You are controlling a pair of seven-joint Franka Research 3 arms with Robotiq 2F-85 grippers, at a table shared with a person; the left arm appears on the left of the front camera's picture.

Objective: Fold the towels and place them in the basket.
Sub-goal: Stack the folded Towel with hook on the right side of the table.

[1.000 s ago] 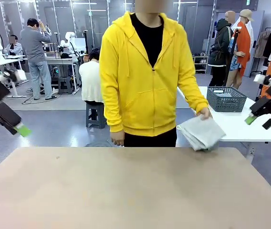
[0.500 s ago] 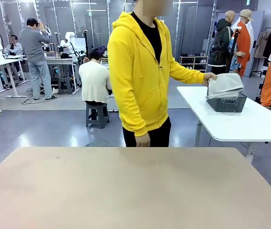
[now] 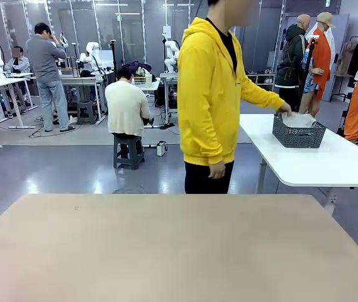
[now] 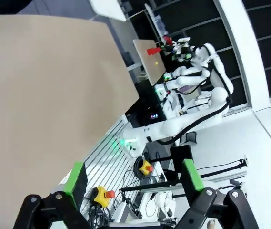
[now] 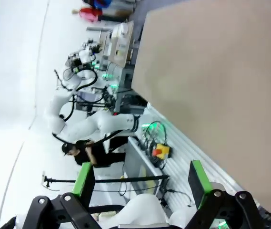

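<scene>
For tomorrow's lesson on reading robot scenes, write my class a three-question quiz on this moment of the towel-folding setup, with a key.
1. True or false: the dark grey lattice-mesh plastic basket stands on the tan worktable.
2. Where is the pale folded terry towel? A) in the basket B) on the floor C) in a gripper
3. How do the left gripper and the right gripper stand?

Key: 1 false, it stands on the white side table. 2 A, with the hand of the person in the yellow hoodie on it. 3 Both open, holding nothing.
</scene>
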